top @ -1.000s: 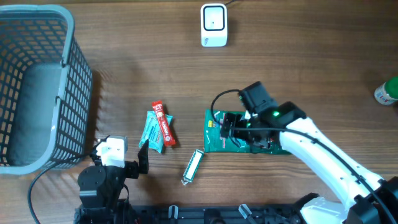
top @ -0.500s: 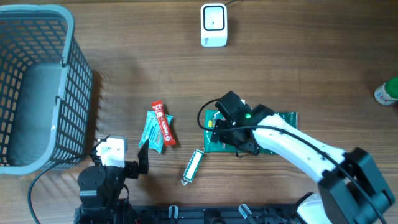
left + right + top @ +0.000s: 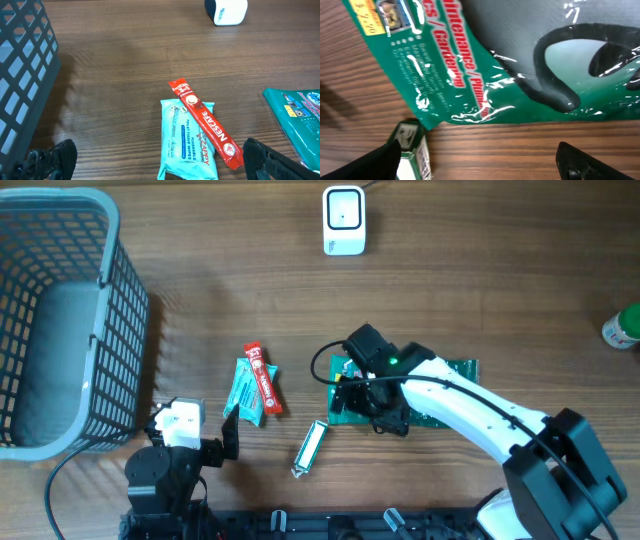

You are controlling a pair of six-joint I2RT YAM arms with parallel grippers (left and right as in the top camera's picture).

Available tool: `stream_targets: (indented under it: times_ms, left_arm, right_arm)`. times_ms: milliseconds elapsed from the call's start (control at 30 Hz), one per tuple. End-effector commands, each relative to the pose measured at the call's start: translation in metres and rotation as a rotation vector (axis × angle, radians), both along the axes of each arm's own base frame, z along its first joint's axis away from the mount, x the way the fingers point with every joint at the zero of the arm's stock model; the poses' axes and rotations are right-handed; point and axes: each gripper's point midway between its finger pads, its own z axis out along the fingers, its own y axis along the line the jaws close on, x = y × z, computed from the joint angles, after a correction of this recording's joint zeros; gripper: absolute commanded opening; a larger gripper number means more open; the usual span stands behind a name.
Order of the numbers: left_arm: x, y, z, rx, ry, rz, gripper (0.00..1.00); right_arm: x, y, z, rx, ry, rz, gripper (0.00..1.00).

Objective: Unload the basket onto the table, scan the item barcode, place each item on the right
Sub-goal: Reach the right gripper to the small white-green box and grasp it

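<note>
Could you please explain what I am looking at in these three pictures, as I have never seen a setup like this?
This is a robot with two arms at a wooden table, each ending in a two-finger gripper. One picture looks down from above; the other two come from cameras on the wrists, so the dark tips at their bottom corners are the fingers. On the table lie a grey basket, a white scanner, a red Nescafe stick partly on a teal tissue packet, a small green-and-white sachet, a large green packet and, at the right edge, a green bottle. The left gripper is open near the tissue packet. The right gripper is open close above the green packet. Neither holds anything.
</note>
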Motion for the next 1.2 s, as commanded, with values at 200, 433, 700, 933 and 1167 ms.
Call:
stream_targets:
  times_ms: [200,433,700,933,1167]
  left_arm:
    - [0.001,0.002,-0.003,-0.005,0.004,0.016,1.00]
    - [0.001,0.002,-0.003,-0.004,0.004,0.016,1.00]
    - [0.001,0.002,-0.003,-0.005,0.004,0.016,1.00]
    - [0.001,0.002,-0.003,-0.005,0.004,0.016,1.00]
    - [0.001,0.002,-0.003,-0.005,0.004,0.016,1.00]
  right_arm:
    - [0.002,0.005,0.011,0.019,-0.008,0.014,1.00]
    - [-0.005,0.021,0.030,0.054,-0.043,0.037,1.00]
    - [-0.019,0.073,0.049,0.208,-0.105,0.112,1.00]
    - [-0.013,0.094,0.027,0.211,-0.095,0.061,0.96]
    - [-0.057,0.110,0.004,0.186,0.088,0.048,0.80]
